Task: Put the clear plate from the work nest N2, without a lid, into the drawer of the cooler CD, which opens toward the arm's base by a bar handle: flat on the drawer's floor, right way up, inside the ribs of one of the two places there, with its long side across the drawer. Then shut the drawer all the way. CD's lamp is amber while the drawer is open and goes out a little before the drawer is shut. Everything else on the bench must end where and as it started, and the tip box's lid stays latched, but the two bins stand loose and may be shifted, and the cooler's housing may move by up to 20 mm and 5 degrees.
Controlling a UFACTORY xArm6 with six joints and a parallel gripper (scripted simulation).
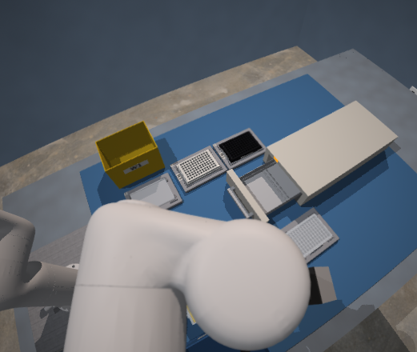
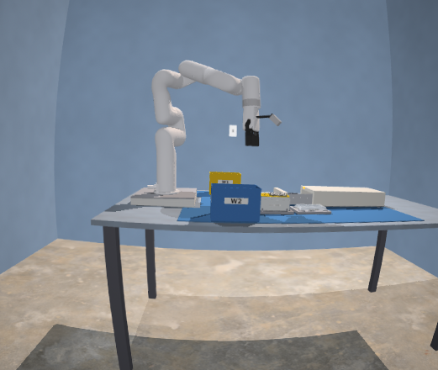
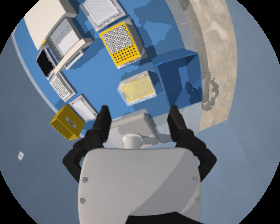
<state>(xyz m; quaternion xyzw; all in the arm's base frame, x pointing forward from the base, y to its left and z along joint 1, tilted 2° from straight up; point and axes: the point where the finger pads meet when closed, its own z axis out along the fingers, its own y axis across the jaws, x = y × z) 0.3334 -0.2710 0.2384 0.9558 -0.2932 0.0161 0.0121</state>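
Note:
My gripper (image 2: 251, 142) hangs open and empty high above the bench, over its near middle; in the wrist view its fingers are spread with nothing between them. The cooler CD (image 1: 331, 148) lies at the right, its drawer (image 1: 262, 190) pulled out toward the arm and its amber lamp (image 1: 276, 159) lit. A clear gridded plate (image 1: 311, 234) lies without a lid in a nest in front of the drawer's right side; it also shows in the wrist view (image 3: 100, 8). I cannot read the nest labels. The arm hides the bench's near part in the top view.
The yellow bin W1 (image 1: 130, 154) stands at the back left, the blue bin W2 (image 2: 235, 203) near the front. Other nests hold a flat grey covered plate (image 1: 154, 193), a white plate (image 1: 198, 165) and a black plate (image 1: 241, 146). A yellow tip box (image 3: 119, 44) and a pale rack (image 3: 136, 87) stand nearby.

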